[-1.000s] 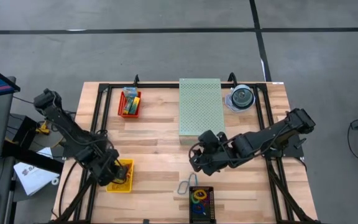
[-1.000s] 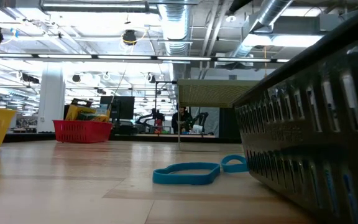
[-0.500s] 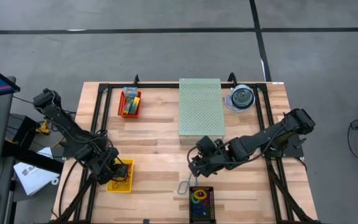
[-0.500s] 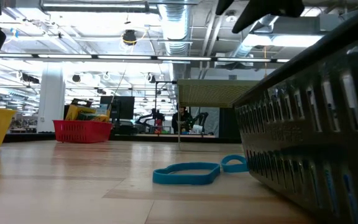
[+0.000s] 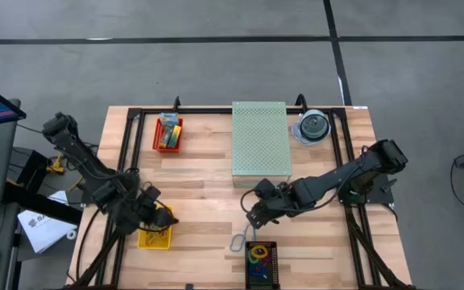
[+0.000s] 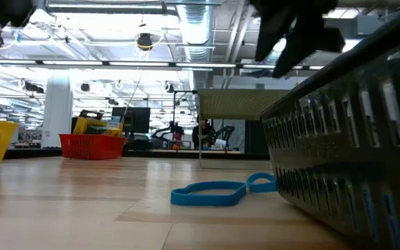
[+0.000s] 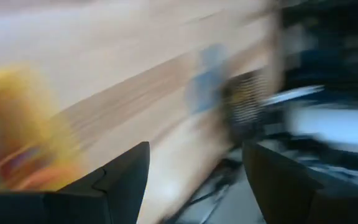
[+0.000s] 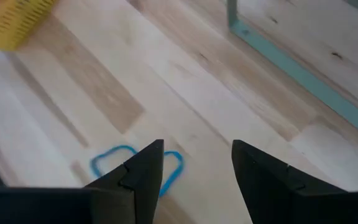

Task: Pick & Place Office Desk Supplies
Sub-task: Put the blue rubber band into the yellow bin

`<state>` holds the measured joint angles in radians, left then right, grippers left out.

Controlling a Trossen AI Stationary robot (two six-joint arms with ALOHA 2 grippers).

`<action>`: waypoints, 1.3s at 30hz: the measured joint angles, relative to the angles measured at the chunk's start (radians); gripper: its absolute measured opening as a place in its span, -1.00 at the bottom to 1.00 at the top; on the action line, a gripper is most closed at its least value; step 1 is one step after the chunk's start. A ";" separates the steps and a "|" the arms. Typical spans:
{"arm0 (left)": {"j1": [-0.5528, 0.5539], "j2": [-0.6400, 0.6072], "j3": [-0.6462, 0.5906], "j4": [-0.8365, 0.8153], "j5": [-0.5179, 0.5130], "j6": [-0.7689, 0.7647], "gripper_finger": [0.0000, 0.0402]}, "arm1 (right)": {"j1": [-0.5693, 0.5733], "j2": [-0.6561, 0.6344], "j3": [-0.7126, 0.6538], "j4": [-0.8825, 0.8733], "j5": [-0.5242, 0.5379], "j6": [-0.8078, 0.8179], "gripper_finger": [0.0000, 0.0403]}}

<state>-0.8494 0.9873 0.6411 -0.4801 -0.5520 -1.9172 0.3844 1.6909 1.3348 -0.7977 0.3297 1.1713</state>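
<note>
A blue rubber band [image 5: 238, 242] lies flat on the wooden table, just beyond the black basket [image 5: 261, 263]. It also shows in the low view [image 6: 217, 192] and partly in the right wrist view [image 8: 106, 157]. My right gripper [image 5: 254, 217] hangs open above the band, pointing steeply down, with nothing between its fingers [image 8: 143, 174]. My left gripper [image 5: 161, 216] stands open above the far edge of the yellow basket [image 5: 153, 237], holding nothing; its wrist view is blurred. Crayon boxes sit in the red basket [image 5: 167, 134].
The black basket [image 6: 353, 139] by the near edge holds coloured rubber bands. A pale green perforated box [image 5: 260, 138] and a clear disc case [image 5: 312, 127] stand at the back. Bare wood lies between the two arms.
My right gripper has come down toward the blue rubber band and a little toward the near edge, tipping steeper. My left gripper has risen out of the yellow basket and tipped up toward level, turning toward the table's right.
</note>
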 joint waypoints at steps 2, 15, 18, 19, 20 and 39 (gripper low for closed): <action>0.000 -0.026 0.000 0.125 -0.107 0.136 0.23 | -0.015 -0.001 -0.037 0.056 -0.029 -0.035 -0.09; 0.132 -0.071 0.001 0.881 -0.198 0.902 0.17 | -0.041 0.000 -0.150 0.201 -0.148 -0.085 -0.39; 0.165 -0.071 0.001 0.916 -0.161 0.941 0.17 | -0.035 0.020 -0.148 0.236 -0.152 -0.050 -0.43; 0.176 -0.071 0.001 0.917 -0.149 0.941 0.17 | -0.027 0.029 -0.150 0.247 -0.168 -0.040 -0.43; 0.184 -0.071 0.001 0.916 -0.140 0.941 0.17 | -0.021 0.038 -0.152 0.261 -0.196 -0.022 -0.42; 0.223 -0.070 0.001 0.953 -0.128 0.933 0.15 | 0.018 0.327 0.065 0.119 -0.232 0.176 -0.13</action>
<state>-0.6266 0.9173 0.6422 0.4732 -0.6804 -0.9840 0.4022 2.0182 1.4002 -0.6790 0.0982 1.3476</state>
